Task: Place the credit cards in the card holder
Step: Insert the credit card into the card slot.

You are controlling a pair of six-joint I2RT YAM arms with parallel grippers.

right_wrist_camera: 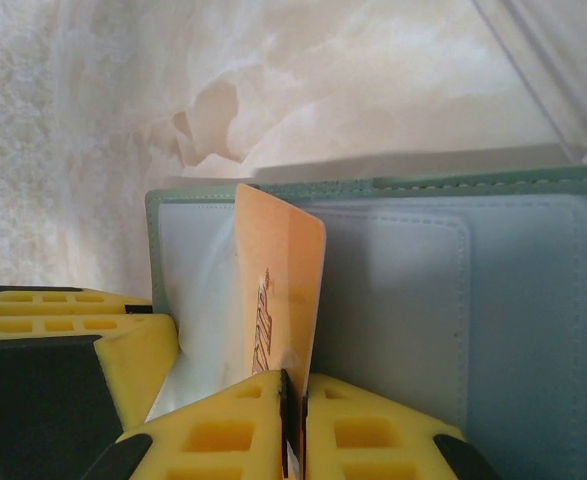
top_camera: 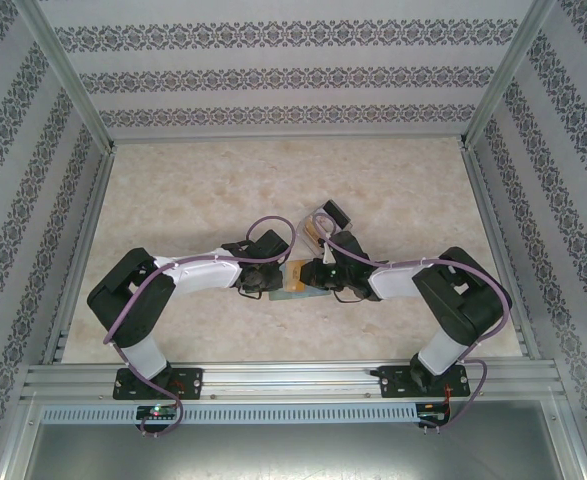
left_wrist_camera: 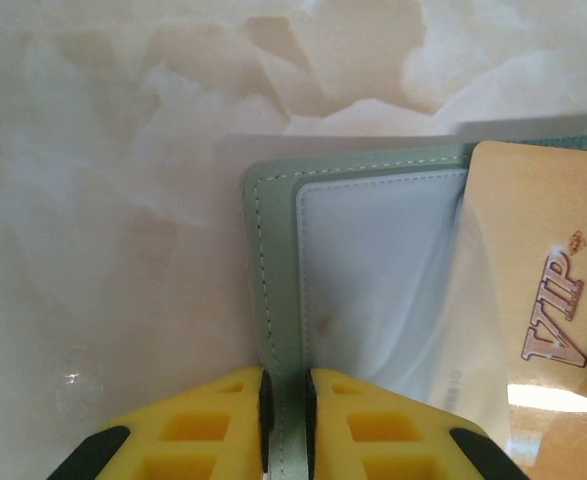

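Left claw (left_wrist_camera: pixel 285 420) is almost closed, pinching the stitched edge of the card holder (left_wrist_camera: pixel 373 260). I judge this grip is there to hold the open case flat and steady on the table (left_wrist_camera: pixel 103 200) while a card goes in. Right claw (right_wrist_camera: pixel 293 425) is nearly shut too, gripping one long side of the orange card (right_wrist_camera: pixel 278 270), whose far side reaches over the grey inner pocket — whether it has entered the sleeve I cannot tell. The holder lies open between both arms, toward the near side of the table. On the card the letters "VIP" can be read — no other writing is clear.
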